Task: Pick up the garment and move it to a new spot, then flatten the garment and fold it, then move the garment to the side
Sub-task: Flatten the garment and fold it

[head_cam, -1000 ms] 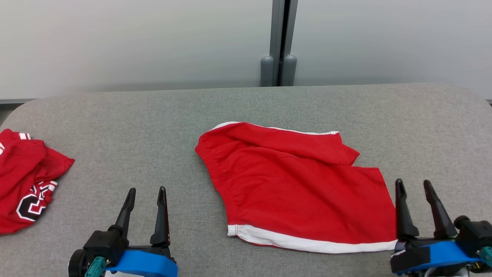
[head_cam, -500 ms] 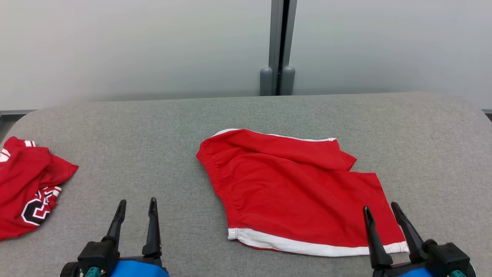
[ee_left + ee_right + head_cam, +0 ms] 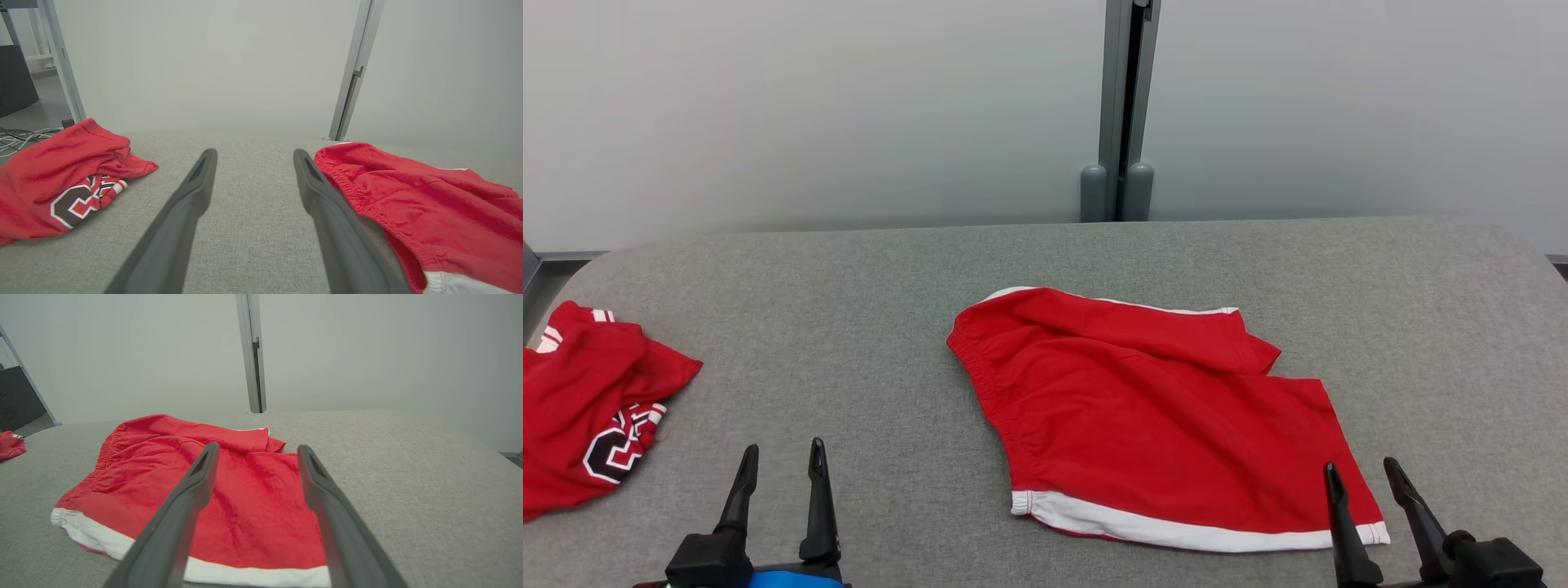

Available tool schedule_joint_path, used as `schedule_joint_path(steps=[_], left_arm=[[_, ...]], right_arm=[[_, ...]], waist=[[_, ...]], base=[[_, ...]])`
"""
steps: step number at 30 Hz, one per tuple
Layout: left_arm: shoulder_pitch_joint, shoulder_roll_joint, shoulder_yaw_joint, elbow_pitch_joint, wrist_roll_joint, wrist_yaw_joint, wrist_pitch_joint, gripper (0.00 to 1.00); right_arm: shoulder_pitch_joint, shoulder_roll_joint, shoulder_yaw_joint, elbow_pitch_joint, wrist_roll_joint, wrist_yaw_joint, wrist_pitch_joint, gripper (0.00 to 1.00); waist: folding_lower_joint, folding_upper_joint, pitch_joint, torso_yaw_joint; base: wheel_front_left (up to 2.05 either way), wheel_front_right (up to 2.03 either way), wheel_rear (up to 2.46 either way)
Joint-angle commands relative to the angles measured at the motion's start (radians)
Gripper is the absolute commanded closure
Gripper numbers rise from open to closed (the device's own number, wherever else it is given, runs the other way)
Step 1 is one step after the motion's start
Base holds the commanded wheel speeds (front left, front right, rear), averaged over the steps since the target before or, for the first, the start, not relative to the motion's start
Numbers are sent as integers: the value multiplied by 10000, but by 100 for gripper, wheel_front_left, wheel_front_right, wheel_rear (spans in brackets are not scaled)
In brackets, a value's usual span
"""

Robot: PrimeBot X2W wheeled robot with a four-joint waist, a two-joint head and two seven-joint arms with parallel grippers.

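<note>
The garment (image 3: 1160, 416) is a pair of red shorts with white trim, lying roughly flat at the middle of the grey table (image 3: 849, 294), its far edge folded over. It also lies at the right of the left wrist view (image 3: 425, 204) and spreads under the fingers in the right wrist view (image 3: 245, 490). My left gripper (image 3: 783, 459) stands open at the lower left, apart from the shorts, with bare table between its fingers. My right gripper (image 3: 1362, 475) is open at the lower right, its fingertips over the shorts' near right corner, holding nothing.
A second red garment (image 3: 588, 416) with a black and white emblem lies crumpled at the table's left edge, also at the left of the left wrist view (image 3: 61, 179). A pale wall with a grey post (image 3: 1123, 106) stands behind the table.
Both grippers have drawn back toward the bottom edge, the right one also shifting left to the shorts' corner. The head camera has tilted, so the whole scene sits lower. The shorts have not moved.
</note>
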Motion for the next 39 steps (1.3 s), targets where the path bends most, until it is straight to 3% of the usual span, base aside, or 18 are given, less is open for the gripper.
schedule_joint_path(steps=[1, 12, 18, 28, 39], left_arm=[[113, -3, 95, -20, 56, -4, -51, 0], [95, -4, 65, -10, 68, -42, -51, 0], [-241, -3, -341, 126, -166, -311, -51, 0], [-803, -3, -1815, 1075, -455, -611, -51, 0], [-1374, 338, -3653, 2438, -987, -628, -51, 0]], right_arm=[[85, -36, -48, 66, -102, 5, -35, 0], [17, -36, -57, 337, -181, 5, -35, 0], [-483, -31, -753, 1317, -327, 5, -35, 0], [-1508, -122, -1313, 3452, -426, 3, -35, 0], [-2314, -69, -1105, 4645, 120, 3, -35, 0]], waist=[[0, 1, -25, 12], [0, 1, -30, 12], [0, 1, 100, -189], [0, 1, 497, -564], [0, 1, 1059, -819]], base=[[0, 0, 0], [0, 0, 0], [0, 0, 0], [0, 0, 0], [0, 0, 0]])
